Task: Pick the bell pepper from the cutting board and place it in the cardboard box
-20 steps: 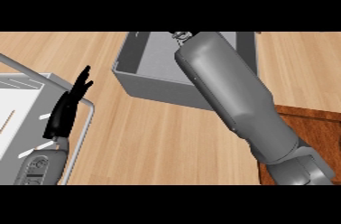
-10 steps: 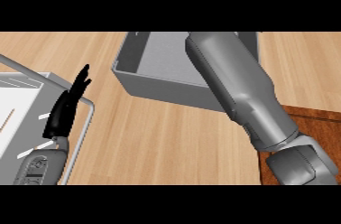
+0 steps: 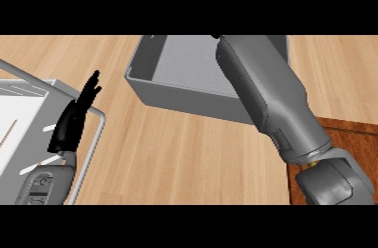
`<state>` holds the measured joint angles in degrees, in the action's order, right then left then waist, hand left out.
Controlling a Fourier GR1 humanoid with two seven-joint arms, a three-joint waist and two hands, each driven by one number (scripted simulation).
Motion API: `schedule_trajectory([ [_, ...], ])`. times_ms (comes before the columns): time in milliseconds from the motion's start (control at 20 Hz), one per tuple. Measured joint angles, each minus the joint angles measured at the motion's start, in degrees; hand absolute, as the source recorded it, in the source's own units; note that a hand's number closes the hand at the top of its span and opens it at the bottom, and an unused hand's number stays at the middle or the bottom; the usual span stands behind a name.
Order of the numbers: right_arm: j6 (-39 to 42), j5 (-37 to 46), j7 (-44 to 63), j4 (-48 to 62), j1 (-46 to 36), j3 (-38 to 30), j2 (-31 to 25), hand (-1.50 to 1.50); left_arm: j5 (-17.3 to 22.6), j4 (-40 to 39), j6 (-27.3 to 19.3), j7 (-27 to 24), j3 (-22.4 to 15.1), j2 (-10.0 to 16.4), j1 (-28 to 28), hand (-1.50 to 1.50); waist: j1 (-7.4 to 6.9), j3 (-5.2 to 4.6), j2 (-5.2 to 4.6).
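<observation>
Head view: right forearm (image 3: 266, 102) stretched over the cardboard box (image 3: 177, 94).
The right hand lay beyond the upper edge, so I could not tell if it grasped the bell pepper, seen nowhere; a low release, well inside the walls, seemed best. At the left, the left hand (image 3: 74, 117) rested with straight fingers.

Light is bright and even over the pale wooden counter top (image 3: 184, 157), with no glare on its grain. It seems to fall from above. The open grey box (image 3: 184, 94) shows a light floor, a darker left inner wall and a mid-grey front wall, and casts barely any shadow on the wood. The long grey right forearm (image 3: 273, 102) is shaded softly, duller along its left flank and paler toward its right. The white metal-rimmed basin (image 3: 22, 117) is the brightest patch, nearly washed out. The black left hand (image 3: 70, 124) reads as flat black without highlights. The dark brown wooden cutting board (image 3: 347, 137) stays evenly lit.
</observation>
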<state>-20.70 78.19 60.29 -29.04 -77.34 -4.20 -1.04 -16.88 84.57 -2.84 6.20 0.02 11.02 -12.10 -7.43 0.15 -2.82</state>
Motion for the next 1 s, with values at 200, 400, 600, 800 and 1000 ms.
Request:
schedule_trajectory([
  [200,-6.32,2.31,-1.70,1.02,-0.75,-0.01,0.28,-1.50,0.20,-0.13,0.27,0.29,-0.11,-0.07,-0.34,0.00,-0.30,-0.04,-0.01],
  [400,-13.14,4.42,-2.86,0.79,-1.72,-0.60,-0.20,-1.50,0.27,-0.17,0.20,0.22,0.18,0.01,0.05,0.00,0.17,-0.05,0.28],
  [600,-19.10,6.45,-2.00,0.01,-2.84,-1.21,0.33,-1.50,0.60,-0.19,-0.04,-0.23,0.87,0.19,1.00,0.00,1.22,0.00,0.87],
  [800,-22.97,6.56,-1.00,-0.65,-3.04,-1.13,0.60,-1.50,0.80,-0.12,-0.23,-0.25,1.60,0.37,2.08,0.00,2.46,-0.01,1.59],
  [1000,-24.67,6.46,-0.07,-2.59,-2.92,0.84,0.64,-1.50,0.93,-0.21,-0.54,-0.63,2.48,0.57,3.43,0.00,3.95,0.06,2.51],
])
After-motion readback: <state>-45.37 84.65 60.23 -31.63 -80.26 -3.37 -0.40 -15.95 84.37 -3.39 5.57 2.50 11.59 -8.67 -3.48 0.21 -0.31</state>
